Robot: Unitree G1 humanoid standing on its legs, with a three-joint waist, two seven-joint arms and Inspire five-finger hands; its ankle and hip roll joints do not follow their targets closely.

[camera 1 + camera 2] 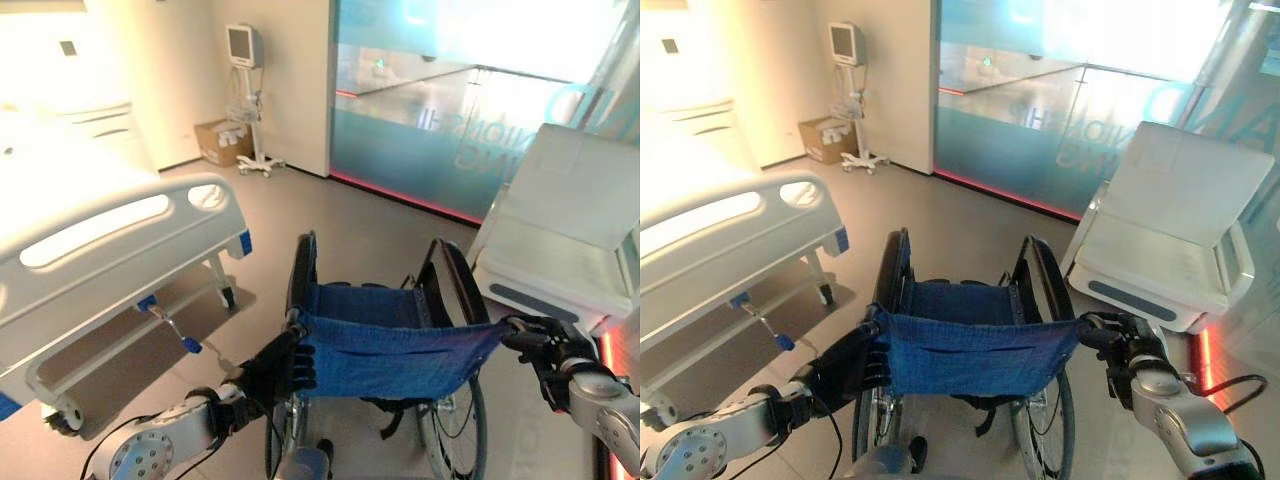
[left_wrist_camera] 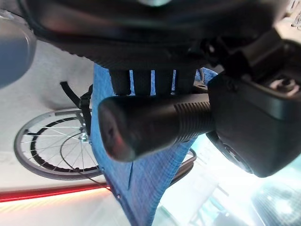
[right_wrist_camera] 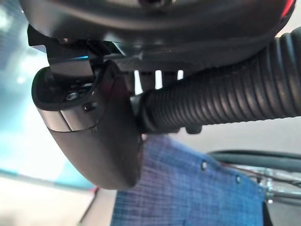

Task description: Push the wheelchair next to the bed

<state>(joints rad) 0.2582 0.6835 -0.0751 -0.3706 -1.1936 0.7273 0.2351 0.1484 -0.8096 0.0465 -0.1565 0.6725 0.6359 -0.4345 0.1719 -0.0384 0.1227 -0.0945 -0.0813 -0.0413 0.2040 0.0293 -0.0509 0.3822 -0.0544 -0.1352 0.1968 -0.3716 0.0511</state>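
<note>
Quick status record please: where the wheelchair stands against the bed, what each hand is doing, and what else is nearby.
wheelchair: empty, blue fabric back toward the robot, standing apart from the bed, off the foot end
bed: on the robot's left, white footboard nearest the chair
left hand: curled round the left push handle
right hand: curled round the right push handle
white recliner chair: right of the wheelchair
monitor stand: by the far wall
cardboard box: on the floor beside the stand
</note>
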